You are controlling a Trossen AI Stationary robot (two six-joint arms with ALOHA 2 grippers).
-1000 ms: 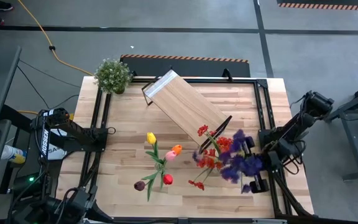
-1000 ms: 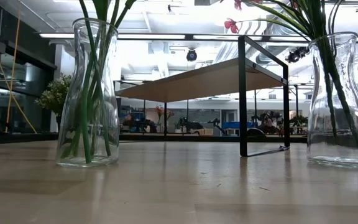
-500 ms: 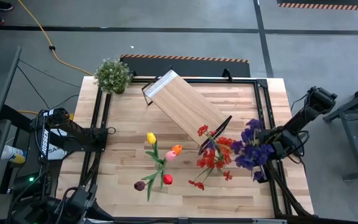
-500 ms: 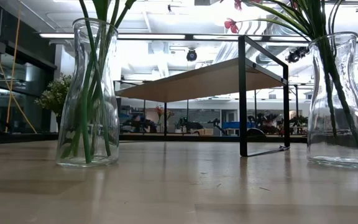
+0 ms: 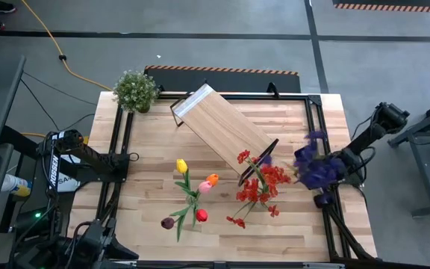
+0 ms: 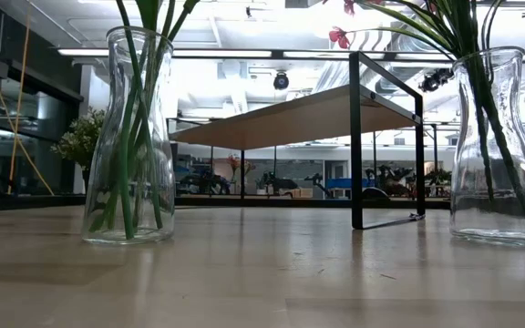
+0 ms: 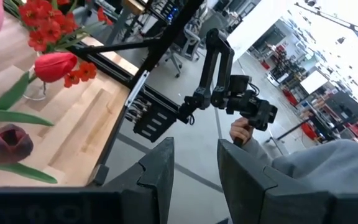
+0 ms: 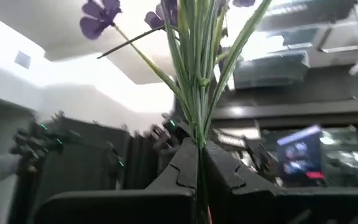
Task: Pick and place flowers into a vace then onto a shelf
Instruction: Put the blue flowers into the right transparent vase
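Purple is the only colour that has moved: my right gripper (image 8: 199, 163), clamped on the stems of the purple spray (image 5: 316, 166), has carried it off the red spray's vase (image 6: 490, 146) and out to the table's right edge over the last second. I read this as a lift or repositioning, not a placement; the purple spray is in no vase yet. Both vases stand on the tabletop (image 5: 290, 224), the tulips (image 5: 190, 196) in the left one and the red spray (image 5: 258, 183) in the right; neither is on the shelf (image 5: 219, 131), which is bare. My left gripper (image 7: 194, 171) waits high at the front left corner, fingers apart and holding nothing. Legible writing: white lettering on the left arm (image 5: 53, 166), reading partly as "OSSEN". I can read nothing else.
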